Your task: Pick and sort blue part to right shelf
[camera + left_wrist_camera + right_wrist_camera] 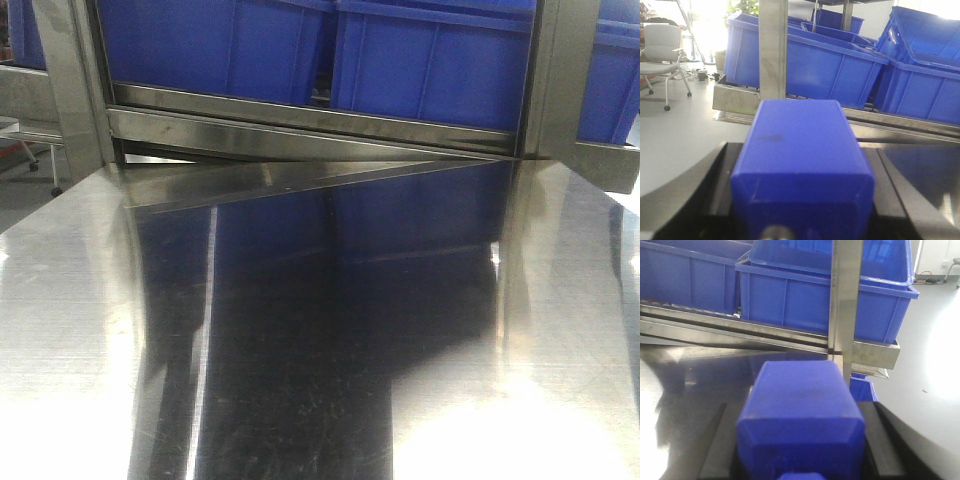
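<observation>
Both arms have a blue block in hand, and each one carries a piece that matters. The right gripper is clamped on one blue part, a blue plastic bottle-shaped block with sloped shoulders. Its dark fingers press against either flank, and the cap end is turned toward the camera. The left gripper is likewise closed around another such blue plastic block with a flat end and a small round cap just showing at the bottom of the view. Neither block shows in the front view, where the polished steel desk mirrors the rack beyond it. Ahead of the right wrist stands the right shelf, a stainless-steel frame with an upright post and sloping rails carrying large blue plastic bins, just past the far edge of the desk.

The step in hand looks to be the carry toward the shelf: the grasp is made and the placing is not yet done. The next move calls for raising the part clear of the steel rail, reaching over a bin's rim, and only then opening the gripper. The post stands in line with the part in this view, so a sideways offset seems needed to avoid striking it.
</observation>
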Controlling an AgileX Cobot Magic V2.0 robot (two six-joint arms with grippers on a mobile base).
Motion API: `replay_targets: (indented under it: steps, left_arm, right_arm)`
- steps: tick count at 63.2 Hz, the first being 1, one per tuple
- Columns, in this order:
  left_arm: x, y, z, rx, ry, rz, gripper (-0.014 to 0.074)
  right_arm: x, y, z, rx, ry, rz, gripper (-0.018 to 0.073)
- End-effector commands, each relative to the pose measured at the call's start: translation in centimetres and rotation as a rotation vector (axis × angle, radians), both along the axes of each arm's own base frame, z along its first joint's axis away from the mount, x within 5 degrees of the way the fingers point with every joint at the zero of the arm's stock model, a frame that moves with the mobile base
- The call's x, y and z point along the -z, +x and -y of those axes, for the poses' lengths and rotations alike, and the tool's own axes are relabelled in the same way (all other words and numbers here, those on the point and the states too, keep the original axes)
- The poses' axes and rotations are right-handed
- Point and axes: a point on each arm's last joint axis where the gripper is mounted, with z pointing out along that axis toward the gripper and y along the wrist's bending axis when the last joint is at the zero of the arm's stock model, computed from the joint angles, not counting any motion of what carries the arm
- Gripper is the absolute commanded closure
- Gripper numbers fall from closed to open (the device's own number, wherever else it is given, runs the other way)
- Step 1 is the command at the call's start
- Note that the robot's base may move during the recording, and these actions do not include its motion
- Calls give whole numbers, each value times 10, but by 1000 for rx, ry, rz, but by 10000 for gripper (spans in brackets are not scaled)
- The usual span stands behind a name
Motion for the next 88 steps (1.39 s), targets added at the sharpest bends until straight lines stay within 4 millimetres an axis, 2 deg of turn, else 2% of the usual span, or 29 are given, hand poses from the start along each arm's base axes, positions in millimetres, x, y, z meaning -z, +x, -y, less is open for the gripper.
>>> replay_targets:
  steps: [1, 88]
  left_arm:
    - [-17, -2, -1, -13, -15, 106, 316]
    - [-17, -2, -1, -13, -15, 106, 316]
  right_arm:
    - [-17, -1, 0, 8, -9, 112, 112]
    - [-17, -1, 0, 8, -9, 112, 112]
